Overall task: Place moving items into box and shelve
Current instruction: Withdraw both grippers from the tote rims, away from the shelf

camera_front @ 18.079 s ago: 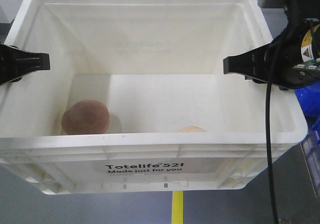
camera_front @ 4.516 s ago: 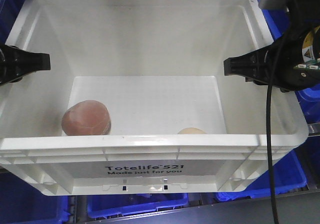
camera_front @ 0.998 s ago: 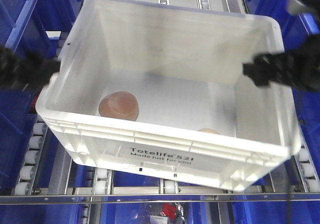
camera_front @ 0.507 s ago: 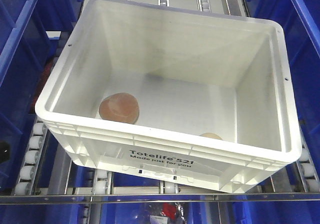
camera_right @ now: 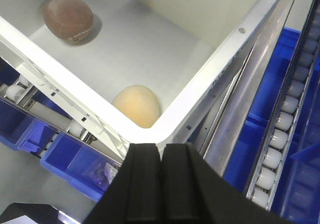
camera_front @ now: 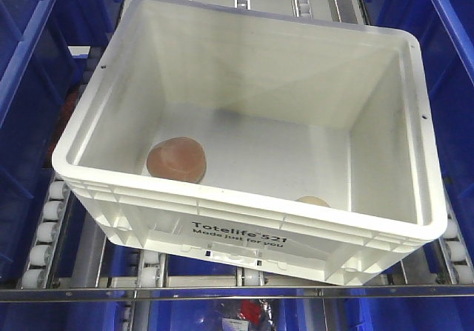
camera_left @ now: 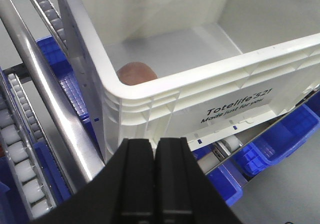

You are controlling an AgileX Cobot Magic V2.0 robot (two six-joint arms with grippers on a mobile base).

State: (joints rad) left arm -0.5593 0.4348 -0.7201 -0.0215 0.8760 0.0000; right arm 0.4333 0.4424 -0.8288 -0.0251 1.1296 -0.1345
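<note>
The white Totelife box (camera_front: 244, 211) rests tilted on the roller shelf. Inside lie a brown round item (camera_front: 175, 158) and a pale tan item (camera_front: 312, 201), mostly hidden by the front wall. Neither gripper shows in the front view. In the left wrist view my left gripper (camera_left: 154, 149) is shut and empty, just outside the box's front-left corner (camera_left: 116, 91); the brown item (camera_left: 136, 72) shows over the rim. In the right wrist view my right gripper (camera_right: 161, 151) is shut and empty, just outside the box's front-right corner (camera_right: 165, 125); the tan item (camera_right: 136, 104) and brown item (camera_right: 67, 16) lie inside.
Roller tracks (camera_front: 48, 220) and metal rails (camera_front: 222, 292) carry the box. Blue bins stand at the left (camera_front: 22, 87) and right (camera_front: 455, 72), and more below the shelf (camera_right: 75, 166). A steel rail (camera_left: 45, 108) runs beside the box's left side.
Both grippers held the box's side rims and carried it onto the shelf. They have let go and drawn back out of the front view; the box has stayed put for the last half second.
</note>
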